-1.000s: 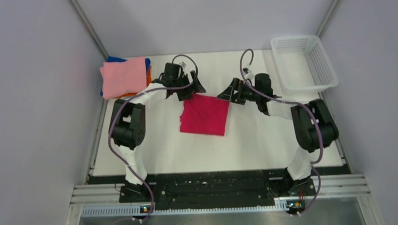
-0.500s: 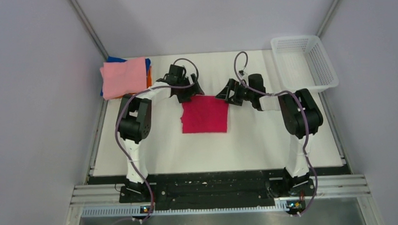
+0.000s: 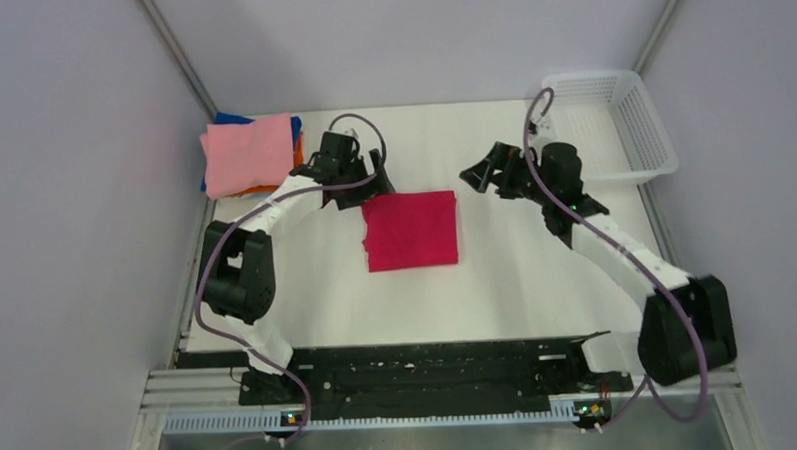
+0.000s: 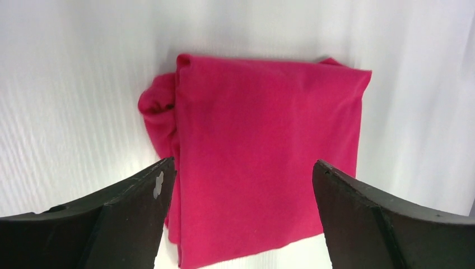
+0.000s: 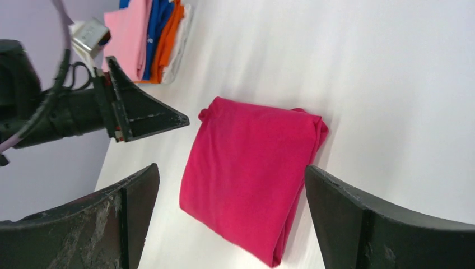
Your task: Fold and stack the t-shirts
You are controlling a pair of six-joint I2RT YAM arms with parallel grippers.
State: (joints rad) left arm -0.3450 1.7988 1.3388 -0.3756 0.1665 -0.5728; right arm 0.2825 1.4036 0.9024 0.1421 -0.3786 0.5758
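The crimson-red t-shirt [image 3: 411,230] lies folded into a rectangle on the white table, mid-view. It also shows in the left wrist view [image 4: 263,151] and in the right wrist view [image 5: 252,168]. My left gripper [image 3: 371,186] is open and empty, just above the shirt's far left corner. My right gripper [image 3: 478,175] is open and empty, lifted off to the right of the shirt's far right corner. A stack of folded shirts with the light pink one [image 3: 248,155] on top sits at the far left; orange, blue and white edges show beneath it [image 5: 159,39].
A white plastic mesh basket [image 3: 611,127] stands at the far right corner of the table. Grey walls close in the table on both sides. The left gripper's fingers [image 5: 140,112] show in the right wrist view.
Both grippers are clear of the red shirt's far edge. The right arm has swung away to the right and up. The left gripper has pulled back slightly left. The shirt now lies flat.
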